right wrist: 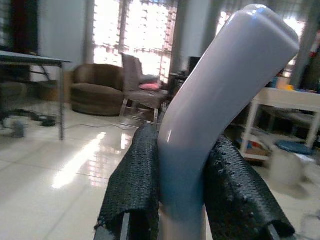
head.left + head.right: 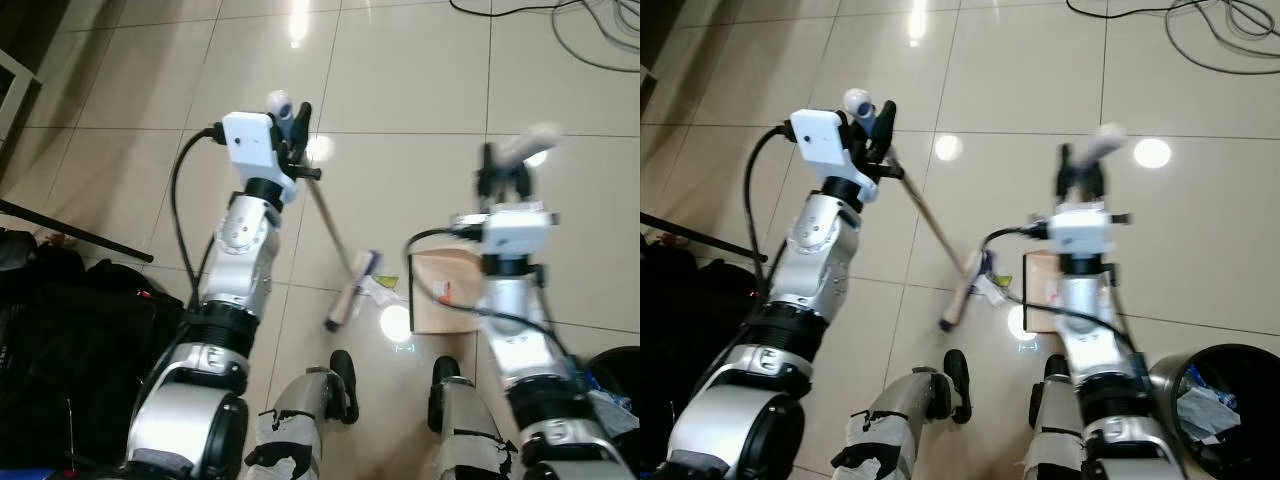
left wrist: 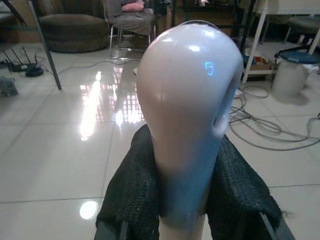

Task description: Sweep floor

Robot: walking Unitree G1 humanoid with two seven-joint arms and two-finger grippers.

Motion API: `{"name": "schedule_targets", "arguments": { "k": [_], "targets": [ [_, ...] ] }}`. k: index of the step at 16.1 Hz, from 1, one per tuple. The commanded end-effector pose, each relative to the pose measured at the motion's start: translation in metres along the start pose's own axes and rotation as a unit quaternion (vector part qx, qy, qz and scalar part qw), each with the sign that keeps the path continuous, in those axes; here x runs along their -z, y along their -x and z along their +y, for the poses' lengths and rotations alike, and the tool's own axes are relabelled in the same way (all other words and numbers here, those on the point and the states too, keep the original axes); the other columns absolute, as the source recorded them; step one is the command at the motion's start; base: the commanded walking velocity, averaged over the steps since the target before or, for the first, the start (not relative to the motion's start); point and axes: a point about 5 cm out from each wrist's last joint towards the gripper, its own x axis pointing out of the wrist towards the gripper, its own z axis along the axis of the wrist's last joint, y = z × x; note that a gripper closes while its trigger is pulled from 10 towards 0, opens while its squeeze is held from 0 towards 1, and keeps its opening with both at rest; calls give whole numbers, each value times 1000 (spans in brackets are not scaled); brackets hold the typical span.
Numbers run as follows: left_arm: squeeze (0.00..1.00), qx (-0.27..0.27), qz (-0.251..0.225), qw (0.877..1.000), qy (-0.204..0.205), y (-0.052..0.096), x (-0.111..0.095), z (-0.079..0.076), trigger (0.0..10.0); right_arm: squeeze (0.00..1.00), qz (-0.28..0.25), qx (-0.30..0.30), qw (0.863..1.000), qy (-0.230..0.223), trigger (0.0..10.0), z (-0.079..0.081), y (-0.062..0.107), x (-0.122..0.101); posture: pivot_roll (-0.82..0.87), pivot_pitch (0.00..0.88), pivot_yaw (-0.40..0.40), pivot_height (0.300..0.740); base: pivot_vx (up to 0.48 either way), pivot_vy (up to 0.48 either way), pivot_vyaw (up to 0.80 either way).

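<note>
On the tiled floor (image 2: 400, 90) just ahead of the robot's feet, the left gripper (image 2: 290, 125) clamps the broom (image 2: 345, 295) and the right gripper (image 2: 505, 170) the dustpan (image 2: 445, 290) handle, litter (image 2: 385, 290) between them; next, I judge, brush it rightward in.

The thin wooden broom stick with a pale rounded plastic cap (image 2: 330, 225) leans diagonally over the glossy beige tiled floor (image 2: 400, 90), its small purple-and-white brush head (image 2: 352, 290) low on the tiles. Just beside the head stands the tan flat dustpan (image 2: 442, 293), its pale grey curved handle (image 1: 220, 115) rising upright.
</note>
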Motion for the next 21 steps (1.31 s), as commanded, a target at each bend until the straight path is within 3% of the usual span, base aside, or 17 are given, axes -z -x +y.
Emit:
{"name": "schedule_targets", "arguments": {
  "k": [1, 3, 4, 7, 9, 11, 12, 13, 15, 18, 21],
  "targets": [
    [0, -25, 13, 999, 27, 3, 6, 7, 10000, 0, 1, -17, 1000, -16, 10000, 16, 12, -1, 255, 425, 300, 740, 0, 0, 0],
    [0, -67, 13, 995, 73, -1, 6, 7, 10000, 0, 5, -17, 999, -29, 10000, 28, 21, -5, 237, 422, 292, 740, 0, 0, 0],
    [0, -105, 5, 988, 116, -7, 3, 7, 10000, 0, 12, -15, 999, -35, 10000, 34, 26, -7, 214, 415, 286, 740, 0, 0, 0],
    [0, -128, -21, 977, 171, -22, -11, 5, 10000, 0, 19, 2, 999, -39, 10000, 35, 30, -7, 182, 400, 268, 740, 0, 0, 0],
    [0, -106, -41, 976, 184, -33, -25, -1, 10000, 0, 22, 7, 999, -40, 10000, 34, 32, -7, 165, 383, 254, 740, 0, 0, 0],
    [0, -37, -47, 989, 137, -41, -36, -6, 10000, 0, 27, 10, 999, -34, 10000, 26, 31, -4, 128, 355, 223, 740, 0, 0, 0],
    [0, -30, -45, 990, 130, -42, -36, -6, 10000, 0, 27, 11, 999, -33, 10000, 25, 30, -3, 128, 355, 223, 740, 0, 0, 0],
    [0, 23, -50, 994, 97, -44, -46, -4, 10000, 0, 24, 17, 999, -29, 10000, 19, 27, -4, 95, 339, 200, 740, 0, 0, 0],
    [0, 69, -60, 994, 62, -46, -58, 5, 10000, 0, 24, 21, 999, -23, 10000, 12, 24, -3, 75, 321, 183, 740, 0, 0, 0],
    [0, 80, -86, 993, 33, -50, -85, 32, 10000, 0, 28, 27, 999, -19, 10000, 2, 23, 2, 54, 269, 155, 740, 0, 0, 0],
    [0, 45, -98, 994, 21, -50, -101, 62, 10000, 0, 38, 39, 998, -30, 10000, -6, 23, 2, 28, 232, 137, 740, 0, 0, 0]
  ]
}}
